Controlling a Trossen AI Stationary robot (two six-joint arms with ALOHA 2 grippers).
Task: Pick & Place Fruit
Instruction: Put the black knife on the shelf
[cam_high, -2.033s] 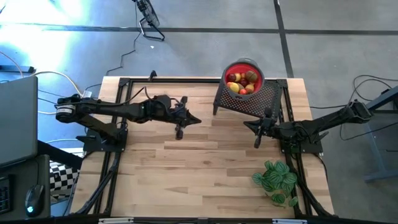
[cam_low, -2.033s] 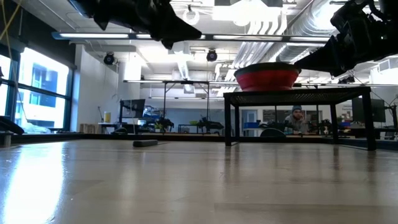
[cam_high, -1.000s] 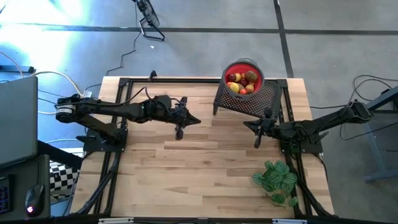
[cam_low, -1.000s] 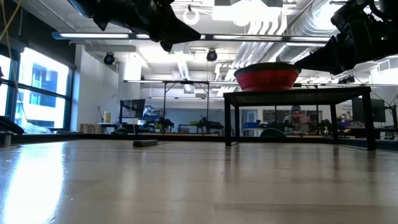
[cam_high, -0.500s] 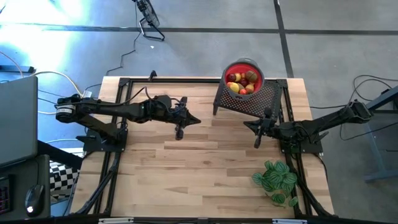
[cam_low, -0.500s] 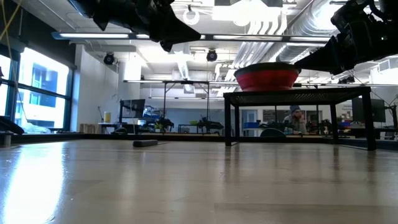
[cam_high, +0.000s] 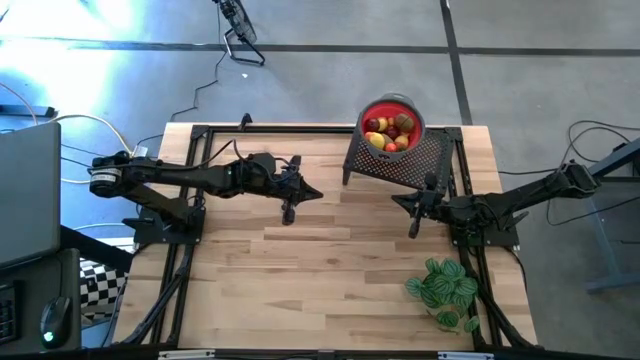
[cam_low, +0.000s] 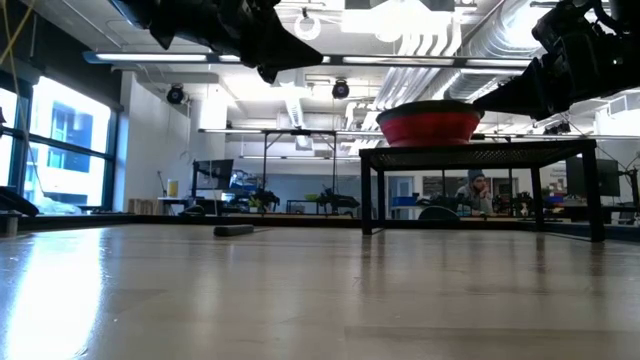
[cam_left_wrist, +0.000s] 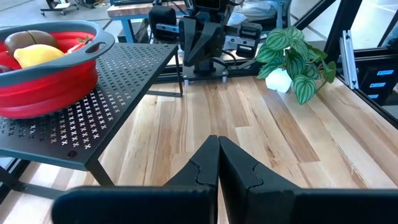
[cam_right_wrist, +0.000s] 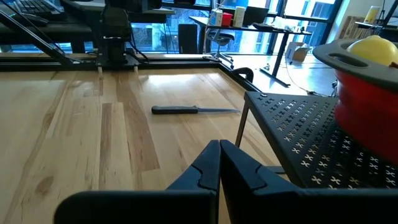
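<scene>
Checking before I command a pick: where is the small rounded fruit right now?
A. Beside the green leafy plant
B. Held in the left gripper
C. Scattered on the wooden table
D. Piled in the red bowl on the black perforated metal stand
D: the fruit sits in the red bowl on the black perforated metal stand; both grippers are shut and hold nothing.

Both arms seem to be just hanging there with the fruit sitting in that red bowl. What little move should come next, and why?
Probably the left pincer, shut and empty above the table, should open and go toward the red bowl on the rack, since the fruit all lies inside it.
</scene>
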